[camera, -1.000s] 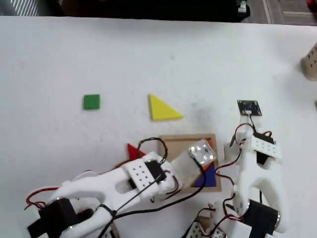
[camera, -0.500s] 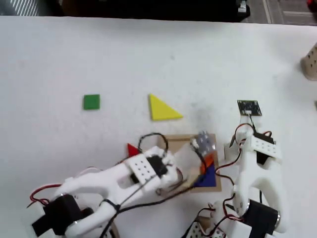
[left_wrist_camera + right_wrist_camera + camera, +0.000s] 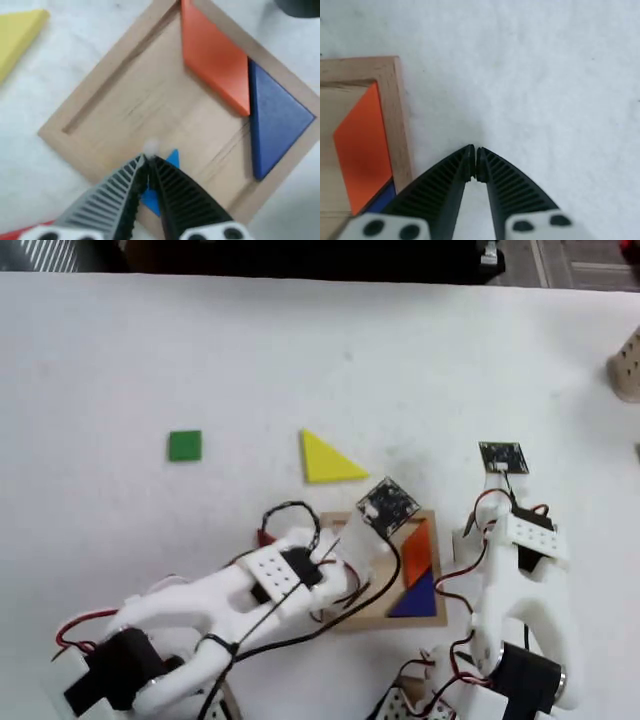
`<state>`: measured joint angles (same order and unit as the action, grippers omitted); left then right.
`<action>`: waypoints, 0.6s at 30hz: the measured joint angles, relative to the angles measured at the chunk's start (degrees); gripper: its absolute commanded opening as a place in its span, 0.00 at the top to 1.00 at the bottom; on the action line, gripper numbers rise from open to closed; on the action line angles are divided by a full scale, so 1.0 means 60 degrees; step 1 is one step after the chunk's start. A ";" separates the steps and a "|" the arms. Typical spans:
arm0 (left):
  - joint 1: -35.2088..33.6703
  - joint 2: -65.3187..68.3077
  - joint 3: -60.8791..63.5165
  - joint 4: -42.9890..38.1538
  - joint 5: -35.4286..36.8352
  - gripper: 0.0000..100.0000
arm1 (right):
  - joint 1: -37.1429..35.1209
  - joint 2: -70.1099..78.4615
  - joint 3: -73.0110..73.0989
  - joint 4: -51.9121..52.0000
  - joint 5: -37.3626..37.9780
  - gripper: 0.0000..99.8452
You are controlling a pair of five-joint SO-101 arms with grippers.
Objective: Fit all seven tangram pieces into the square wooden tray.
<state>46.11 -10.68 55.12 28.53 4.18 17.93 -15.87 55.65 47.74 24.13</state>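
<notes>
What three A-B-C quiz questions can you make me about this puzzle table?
1. Where is the yellow triangle? A in a bowl; B on the table; C on the floor.
2. What colour is the square piece? A green; B purple; C black.
3. What is the left claw doing? A gaping wide; B gripping the square piece; C staying shut above a light blue piece.
Answers: B, it lies flat on the table; A, the high view shows it green; C, the claw is shut above it.
</notes>
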 measured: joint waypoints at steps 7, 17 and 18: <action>0.0029 0.0000 0.0015 0.0249 -0.0015 0.97 | 0.0000 0.0000 0.0000 0.0000 0.0000 0.98; 0.0527 -0.0015 0.0000 0.0923 -0.0015 0.97 | 0.0000 0.0000 0.0000 0.0000 0.0000 0.98; 0.0733 -0.0029 0.0000 0.1026 -0.0015 0.97 | 0.0000 0.0000 0.0000 0.0000 0.0000 0.98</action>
<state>50.51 -10.86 55.12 34.68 4.09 17.93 -15.87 55.65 47.74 24.13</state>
